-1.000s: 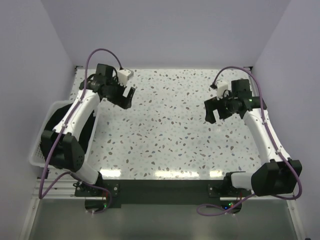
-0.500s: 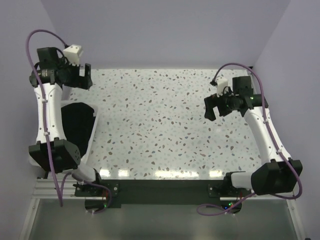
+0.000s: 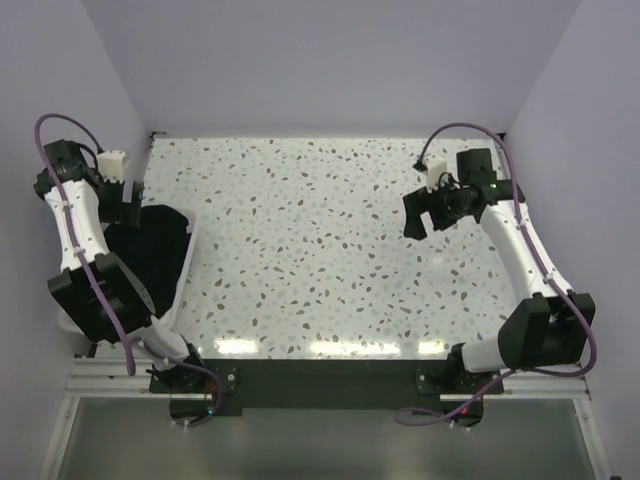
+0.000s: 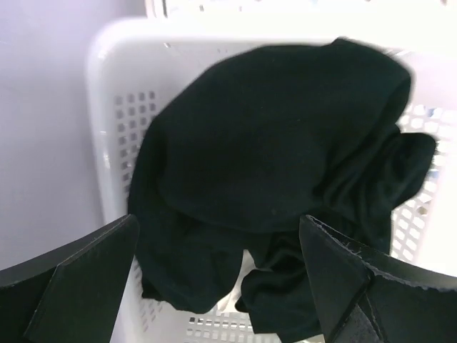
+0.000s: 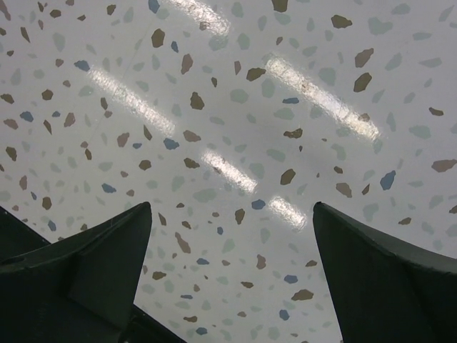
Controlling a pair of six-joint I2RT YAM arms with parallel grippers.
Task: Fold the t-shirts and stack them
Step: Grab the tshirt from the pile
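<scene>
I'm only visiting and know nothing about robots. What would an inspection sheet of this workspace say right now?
Surface: speckled table, glossy with light reflections.
Job's things: black t-shirt crumpled in the white basket at the table's left edge; no white shirt made out.
Clutter: nothing seen.
Grippers: left gripper open above the shirt, holding nothing; right gripper open over the table, holding nothing.
Cables: purple cables loop from both arms.
Surroundings: plain pale walls on three sides.

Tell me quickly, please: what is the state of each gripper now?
Left gripper: open, holding nothing, over the black t-shirt in the white lattice basket.
Right gripper: open, holding nothing, over the speckled table.
</scene>
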